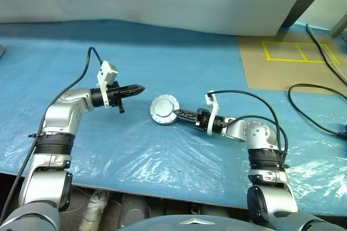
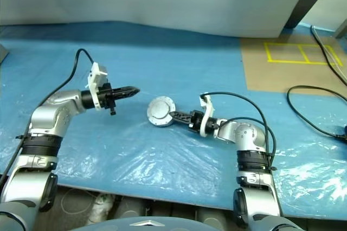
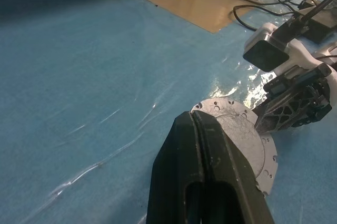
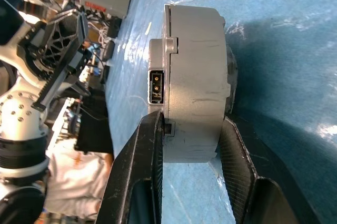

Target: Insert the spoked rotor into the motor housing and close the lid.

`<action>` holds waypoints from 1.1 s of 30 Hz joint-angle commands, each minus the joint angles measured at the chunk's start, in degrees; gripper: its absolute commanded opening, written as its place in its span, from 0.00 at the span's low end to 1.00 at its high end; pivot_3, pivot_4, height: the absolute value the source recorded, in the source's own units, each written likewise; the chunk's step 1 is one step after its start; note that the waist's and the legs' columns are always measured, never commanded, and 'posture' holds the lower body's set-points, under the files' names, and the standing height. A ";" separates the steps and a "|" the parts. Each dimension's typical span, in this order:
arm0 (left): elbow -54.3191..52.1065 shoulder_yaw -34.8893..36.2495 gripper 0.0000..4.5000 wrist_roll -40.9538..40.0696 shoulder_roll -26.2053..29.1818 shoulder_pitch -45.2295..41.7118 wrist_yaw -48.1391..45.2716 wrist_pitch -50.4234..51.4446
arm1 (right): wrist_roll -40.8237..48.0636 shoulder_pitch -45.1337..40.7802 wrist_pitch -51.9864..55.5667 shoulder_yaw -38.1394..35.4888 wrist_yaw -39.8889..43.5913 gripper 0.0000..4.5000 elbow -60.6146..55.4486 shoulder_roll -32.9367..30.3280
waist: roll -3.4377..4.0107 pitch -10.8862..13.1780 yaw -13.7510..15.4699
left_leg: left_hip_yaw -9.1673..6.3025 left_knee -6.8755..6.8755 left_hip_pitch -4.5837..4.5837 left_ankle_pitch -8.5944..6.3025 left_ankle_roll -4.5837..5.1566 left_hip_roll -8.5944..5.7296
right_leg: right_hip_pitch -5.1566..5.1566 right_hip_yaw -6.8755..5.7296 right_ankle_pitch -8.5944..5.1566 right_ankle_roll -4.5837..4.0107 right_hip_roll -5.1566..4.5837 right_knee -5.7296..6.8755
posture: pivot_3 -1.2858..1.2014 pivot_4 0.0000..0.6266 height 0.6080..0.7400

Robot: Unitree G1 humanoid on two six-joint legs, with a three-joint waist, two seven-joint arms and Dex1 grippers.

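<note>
The right wrist view shows a connector socket on the closed motor housing [image 4: 192, 82], pinched edgewise by the right gripper [image 1: 179, 114]. The left gripper [image 1: 140, 88] hovers level nearby, fingers closed and empty.

Bright, even light; glare on the plastic sheet [image 1: 162, 160]; wrist views soft.

The lid [image 1: 164, 109] shows its smooth silver-grey face, so whatever sits under it cannot be seen. In the left wrist view the shut fingers [image 3: 208, 176] of the left claw [image 1: 142, 87] cover part of that disc, and the picture's lower edge cuts them off. In the right wrist view the lower rim of the disc shows between the right claw's fingers. A black cable [image 1: 320, 109] on the table [image 1: 179, 57] runs out past the right edge.
</note>
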 commanded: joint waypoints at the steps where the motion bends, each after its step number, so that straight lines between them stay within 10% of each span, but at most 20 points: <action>1: -3.79 3.00 0.00 -4.58 0.64 2.15 1.77 6.54 | 6.28 -1.80 2.18 -5.22 -1.87 0.27 -3.57 1.88 | -0.03 0.13 0.16 | -0.02 0.03 -0.08 0.00 0.00 0.02 | -0.04 -0.05 0.00 0.00 0.00 0.00 | 0.52 0.24 1.00; 9: -7.35 9.22 0.04 -14.44 -1.81 4.24 6.95 17.52 | 14.61 -3.59 7.08 -9.22 -8.02 0.27 -10.83 5.90 | 0.04 0.71 0.45 | -0.09 0.36 -0.35 -0.01 -0.01 0.37 | -0.13 -0.37 0.01 -0.11 0.12 0.16 | 0.52 0.24 1.00; 23: -8.73 15.89 0.99 -28.63 -5.77 5.79 13.30 29.49 | 25.56 -5.83 7.93 -11.70 -16.66 0.27 -12.70 6.57 | 0.04 0.72 0.53 | -0.14 0.46 -0.36 0.00 -0.02 0.41 | -0.05 -0.38 0.02 -0.10 0.23 0.16 | 0.52 0.24 1.00; 33: -7.77 13.98 0.99 -29.65 -10.06 2.96 16.34 30.93 | 31.00 -6.76 6.69 -10.21 -19.84 0.27 -12.36 5.02 | 0.04 0.72 1.54 | -0.20 0.61 -0.35 0.00 -0.03 0.43 | 0.01 -0.38 0.03 -0.08 0.26 0.26 | 0.52 0.24 1.00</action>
